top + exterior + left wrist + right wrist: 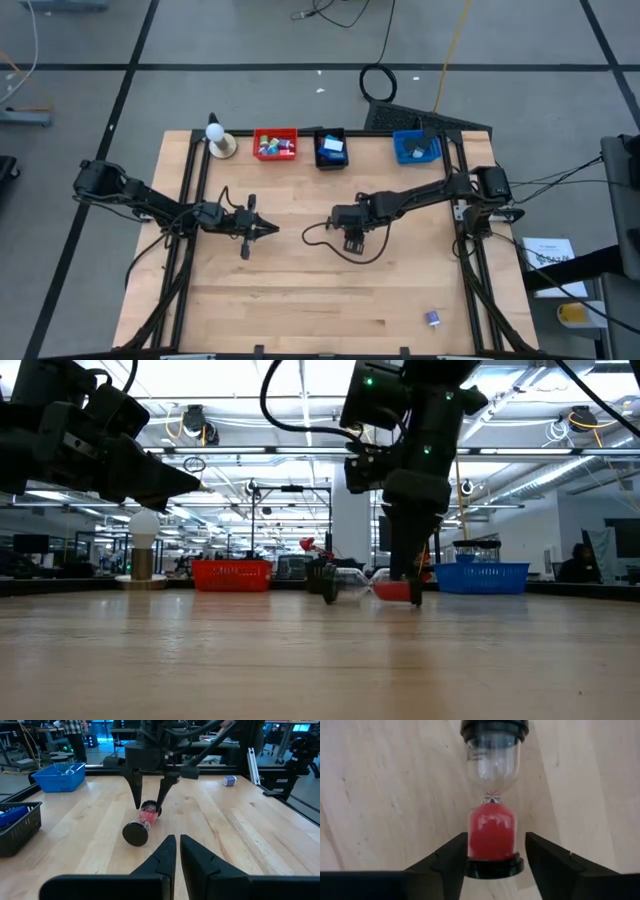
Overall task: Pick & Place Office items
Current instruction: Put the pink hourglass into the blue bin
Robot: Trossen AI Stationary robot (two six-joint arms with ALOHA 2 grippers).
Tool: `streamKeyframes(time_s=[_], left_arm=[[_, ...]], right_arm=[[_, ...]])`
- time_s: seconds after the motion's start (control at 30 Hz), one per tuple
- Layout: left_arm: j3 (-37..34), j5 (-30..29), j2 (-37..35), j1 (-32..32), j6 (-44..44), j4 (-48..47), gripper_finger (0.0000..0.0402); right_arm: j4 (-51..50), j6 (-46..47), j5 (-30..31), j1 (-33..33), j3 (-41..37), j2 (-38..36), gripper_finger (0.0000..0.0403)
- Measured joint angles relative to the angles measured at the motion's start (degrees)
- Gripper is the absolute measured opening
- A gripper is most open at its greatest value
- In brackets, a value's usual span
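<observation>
On wood, right jaws open, straddling hourglass.

From here the left gripper hovers low over the wooden table, fingers nearly together. Ahead, the right gripper straddles a sand timer lying on its side, red sand inside. A blue bin sits far off.

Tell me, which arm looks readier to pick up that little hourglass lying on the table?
The right. Its gripper is open, fingers straddling the hourglass lying on its side. The left gripper hovers apart from it, fingers closed.
</observation>
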Motion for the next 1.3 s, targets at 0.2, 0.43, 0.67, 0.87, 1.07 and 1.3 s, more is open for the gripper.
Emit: streamKeyframes(time_s=[0.2,0.43,0.67,0.87,1.07,1.3], left_arm=[[0.0,0.01,0.0,0.02,-0.05,-0.02,0.0033],[0.0,0.0,0.0,0.0,0.24,-0.02,0.0033],[0.0,0.0,0.0,0.0,0.24,-0.02,0.0033],[0.0,0.0,0.0,0.0,0.25,-0.02,0.0033],[0.0,0.0,0.0,0.0,0.27,-0.01,0.0033],[0.0,0.0,0.0,0.02,0.29,0.01,0.0033]], right_arm=[[4.64,1.53,-0.1,-0.07,-4.07,-0.02,0.0245],[6.67,0.64,-1.68,-0.04,-6.15,-0.02,0.0243],[6.25,-0.25,-1.64,-0.07,-5.93,-0.02,0.0205],[-12.31,-0.03,-1.62,-0.07,2.85,-0.02,0.0205],[-39.43,1.7,-1.71,-0.61,13.06,-0.08,0.021],[-53.78,3.08,-9.33,-3.02,9.52,-0.16,0.021]])
